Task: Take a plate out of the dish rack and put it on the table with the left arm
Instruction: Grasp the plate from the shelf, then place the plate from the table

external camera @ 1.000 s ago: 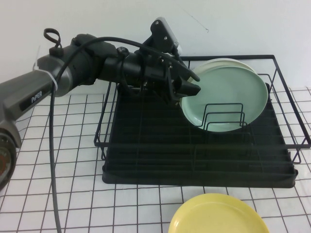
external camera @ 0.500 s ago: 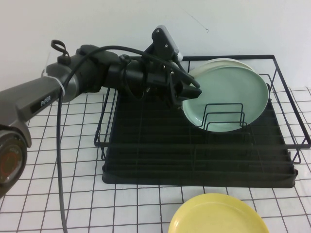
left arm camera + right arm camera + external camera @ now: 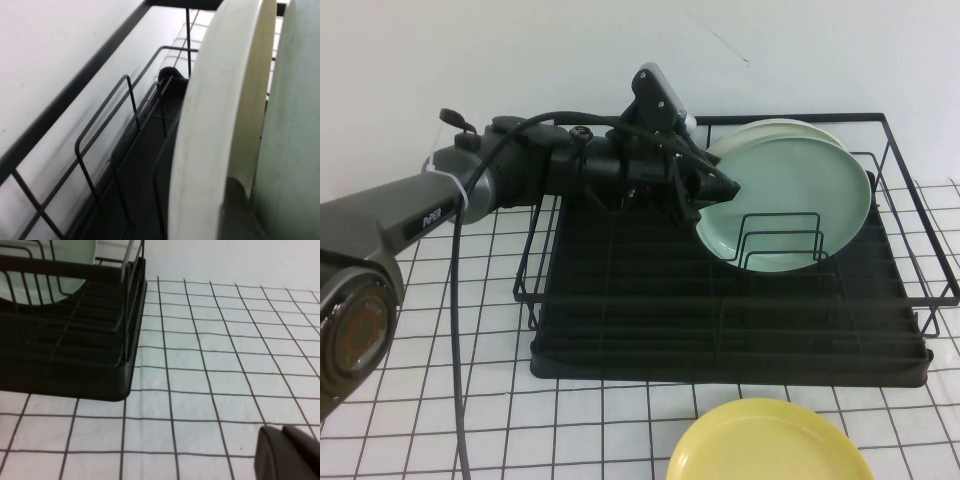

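The mint-green plate (image 3: 790,200) stands on edge among the wire dividers at the back right of the black dish rack (image 3: 620,340). My left gripper (image 3: 718,185) reaches across the rack from the left and is closing on the plate's left rim. In the left wrist view one finger (image 3: 235,205) sits wedged between the green plate (image 3: 295,125) and the cream plate (image 3: 215,125) behind it; the other finger is hidden. My right gripper (image 3: 282,432) is shut and empty, low over the table (image 3: 210,365) beside the rack's corner (image 3: 75,355).
A cream-white plate (image 3: 790,128) leans right behind the green one. A yellow plate (image 3: 770,445) lies flat on the gridded table (image 3: 470,380) at the front edge. The rack's raised wire rail (image 3: 920,215) surrounds the plates.
The left arm has pushed a little further towards the plate, and its jaws have narrowed onto the left rim. The plate itself has not moved.
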You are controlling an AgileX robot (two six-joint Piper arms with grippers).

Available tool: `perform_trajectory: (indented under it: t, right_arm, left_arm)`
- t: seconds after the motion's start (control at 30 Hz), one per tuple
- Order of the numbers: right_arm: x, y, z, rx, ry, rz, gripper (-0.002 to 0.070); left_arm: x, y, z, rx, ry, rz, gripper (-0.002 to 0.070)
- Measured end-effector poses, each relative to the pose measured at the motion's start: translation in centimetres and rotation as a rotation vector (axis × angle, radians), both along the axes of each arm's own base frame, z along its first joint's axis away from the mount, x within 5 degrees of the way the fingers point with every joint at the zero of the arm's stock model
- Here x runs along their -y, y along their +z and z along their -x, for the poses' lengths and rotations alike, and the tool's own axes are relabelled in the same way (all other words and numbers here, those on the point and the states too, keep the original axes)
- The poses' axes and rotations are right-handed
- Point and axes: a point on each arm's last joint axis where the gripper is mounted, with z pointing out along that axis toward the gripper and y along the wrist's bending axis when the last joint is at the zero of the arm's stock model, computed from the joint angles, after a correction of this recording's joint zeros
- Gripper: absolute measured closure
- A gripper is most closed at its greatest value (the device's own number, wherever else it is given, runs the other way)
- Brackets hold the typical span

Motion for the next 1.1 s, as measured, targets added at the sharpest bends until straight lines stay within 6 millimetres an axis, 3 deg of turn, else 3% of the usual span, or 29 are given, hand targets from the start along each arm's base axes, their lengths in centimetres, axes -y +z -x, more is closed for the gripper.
perform_trajectory:
  t: [0.07, 0.17, 0.2, 0.47, 0.67, 0.9, 1.1]
  right_arm:
    - [0.0, 0.0, 0.0, 0.000, 0.000, 0.000, 0.0678]
    - [0.0, 0.0, 0.0, 0.000, 0.000, 0.000, 0.0678]
    - [0.0, 0.0, 0.0, 0.000, 0.000, 0.000, 0.0678]
    - [0.0, 0.0, 0.0, 0.000, 0.000, 0.000, 0.0678]
    - [0.0, 0.0, 0.0, 0.000, 0.000, 0.000, 0.0678]
    - [0.0, 0.0, 0.0, 0.000, 0.000, 0.000, 0.0678]
    - [0.0, 0.0, 0.0, 0.000, 0.000, 0.000, 0.0678]
  left_arm:
    - [0.0, -0.1, -0.1, 0.008, 0.001, 0.009, 0.0391]
    - [0.1, -0.1, -0.1, 0.032, -0.006, 0.007, 0.0557]
    - [0.1, -0.1, -0.2, 0.040, -0.005, 0.004, 0.0578]
    - [-0.1, 1.0, 0.1, 0.019, 0.000, 0.027, 0.0577]
    - [-0.7, 7.0, 1.8, 0.099, 0.009, 0.076, 0.0577]
    - [-1.6, 13.8, 5.6, 0.132, -0.032, 0.110, 0.0629]
    - [-2.7, 16.5, 9.1, -0.037, -0.064, 0.025, 0.0629]
